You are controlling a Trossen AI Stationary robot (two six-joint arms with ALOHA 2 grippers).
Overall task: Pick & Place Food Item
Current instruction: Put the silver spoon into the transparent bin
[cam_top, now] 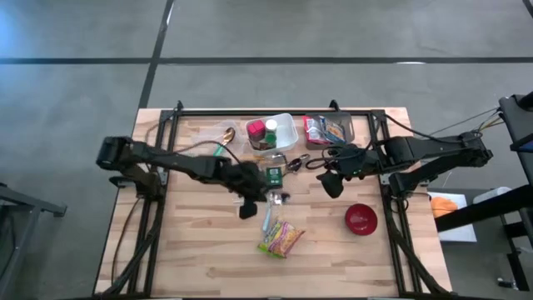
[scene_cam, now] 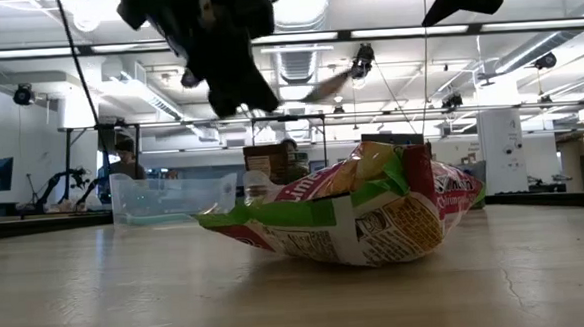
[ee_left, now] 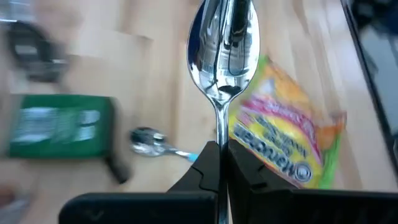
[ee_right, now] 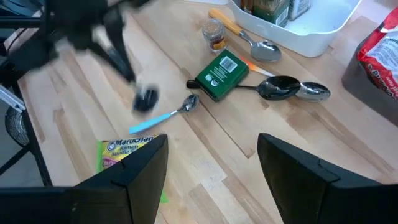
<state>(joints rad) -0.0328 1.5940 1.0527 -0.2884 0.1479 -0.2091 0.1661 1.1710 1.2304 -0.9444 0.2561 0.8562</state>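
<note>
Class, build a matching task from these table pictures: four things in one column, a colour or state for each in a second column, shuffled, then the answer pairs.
Things:
1. bowl
2. noodle packet
3. metal spoon
4. small box

Colour or state:
A. green
B. gripped in the left tool
C. red
D. yellow and green, lying flat

Pairs: 1-C, 2-D, 3-B, 4-A

Two dark, near-black arms of jointed segments, matte throughout. Left arm (cam_top: 179, 162) slim, with a bulky block at the outer end and a thin cable looping beside it. Right arm (cam_top: 425, 150) alike, thicker at the joints, thin cables trailing off behind. Left tool (ee_left: 219, 171) of two narrow black fingers with angled edges; right tool (ee_right: 211, 171) of two broad, flat black fingers.
</note>
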